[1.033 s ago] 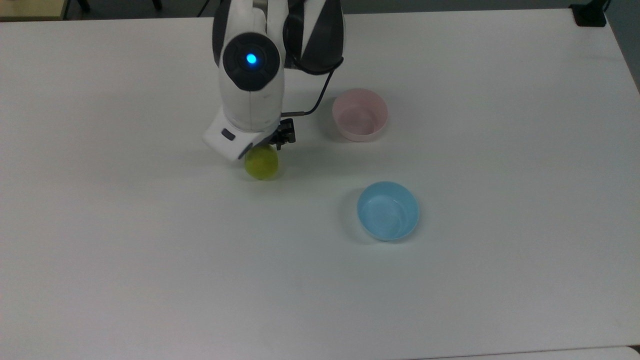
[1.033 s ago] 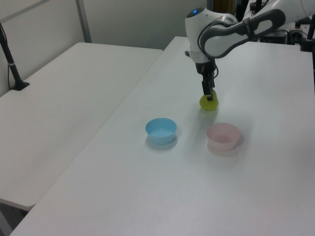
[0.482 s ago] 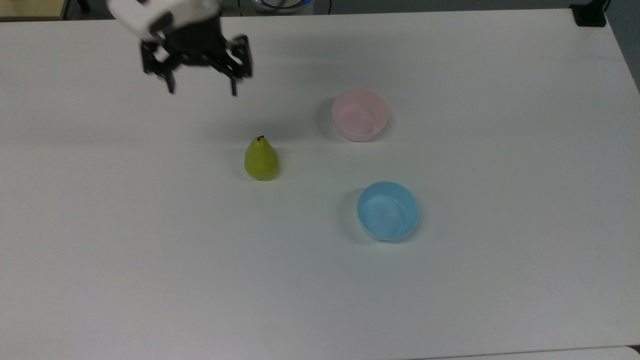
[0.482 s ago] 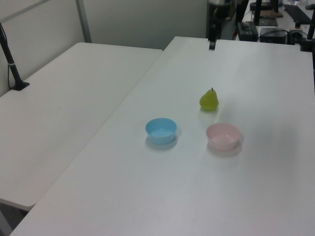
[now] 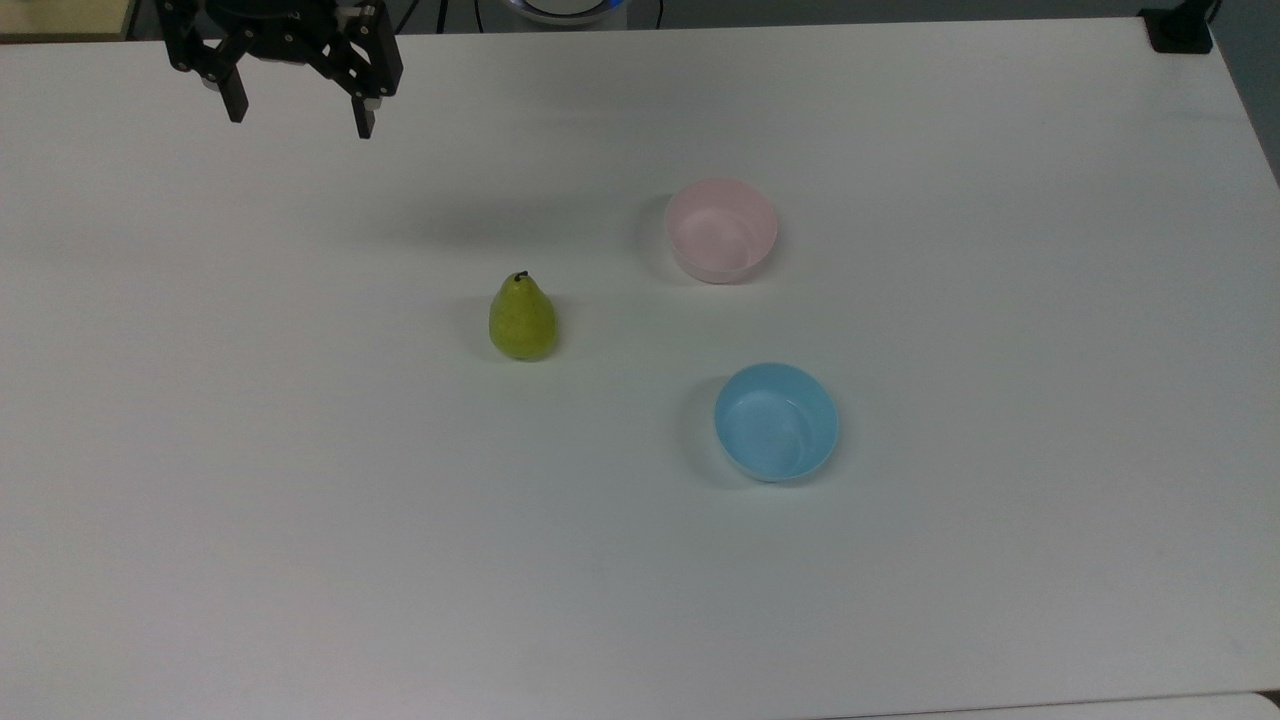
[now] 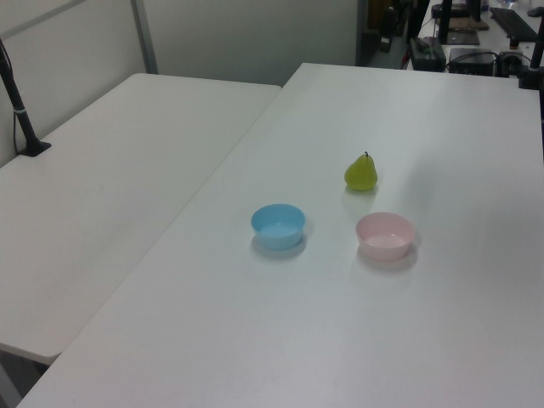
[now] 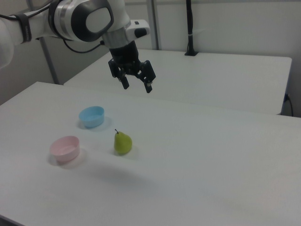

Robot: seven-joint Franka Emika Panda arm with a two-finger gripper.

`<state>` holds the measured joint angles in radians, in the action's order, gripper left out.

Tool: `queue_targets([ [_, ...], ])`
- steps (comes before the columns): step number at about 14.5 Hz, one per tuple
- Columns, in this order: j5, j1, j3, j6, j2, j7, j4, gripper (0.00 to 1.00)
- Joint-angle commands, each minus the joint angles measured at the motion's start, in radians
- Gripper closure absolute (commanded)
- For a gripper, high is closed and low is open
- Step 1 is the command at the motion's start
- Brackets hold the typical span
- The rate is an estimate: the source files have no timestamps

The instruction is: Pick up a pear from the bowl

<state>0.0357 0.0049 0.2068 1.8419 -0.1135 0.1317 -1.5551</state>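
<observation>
A yellow-green pear (image 5: 521, 318) (image 6: 361, 172) (image 7: 122, 142) stands upright on the white table, stem up, outside both bowls. The pale pink bowl (image 5: 720, 231) (image 6: 385, 235) (image 7: 65, 149) holds nothing and sits to the pear's right in the top view. My gripper (image 5: 300, 115) (image 7: 138, 86) hangs high above the table, open, with nothing between its black fingers. In the top view it is at the upper left, well away from the pear. In the right view it is above the pear and slightly to its right.
A light blue bowl (image 5: 776, 421) (image 6: 278, 226) (image 7: 91, 116) stands near the pink one, with nothing in it. A second white table (image 6: 110, 170) adjoins this one, with a black clamp post (image 6: 19, 106) on it. A black clamp (image 5: 1180, 28) sits at the top view's upper right corner.
One second ago the gripper was down at the pear. It rose away toward the top view's upper left. The pear stays standing on the table.
</observation>
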Motion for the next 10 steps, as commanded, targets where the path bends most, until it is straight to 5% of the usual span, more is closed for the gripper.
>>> queue_targets([
  [1, 0.009, 0.003, -0.012, -0.015, 0.020, -0.044, -0.025, 0.00],
  [10, 0.006, 0.012, -0.012, -0.109, 0.028, -0.037, -0.019, 0.00],
])
